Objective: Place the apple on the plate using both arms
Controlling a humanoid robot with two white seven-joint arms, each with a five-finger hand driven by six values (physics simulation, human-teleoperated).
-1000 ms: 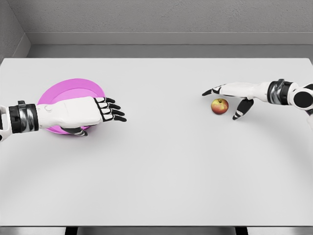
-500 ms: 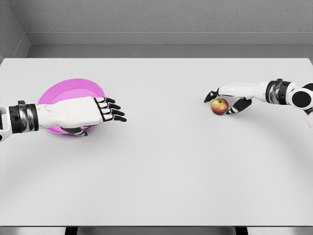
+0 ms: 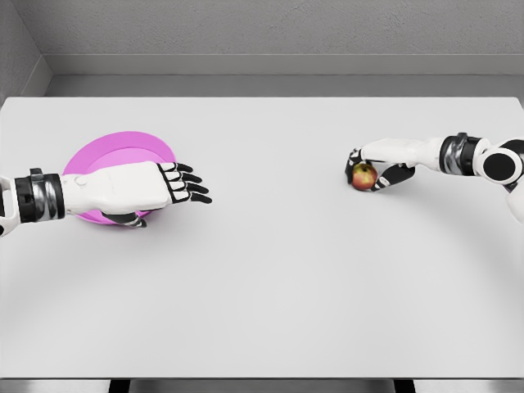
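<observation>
On the white table, the right hand clasps the apple right of the centre, while the left hand, fingers loosely extended, hovers over the pink plate well apart across bare tabletop.

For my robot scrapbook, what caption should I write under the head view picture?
Right hand closes on the apple while the left hand waits, open, over the pink plate.
</observation>
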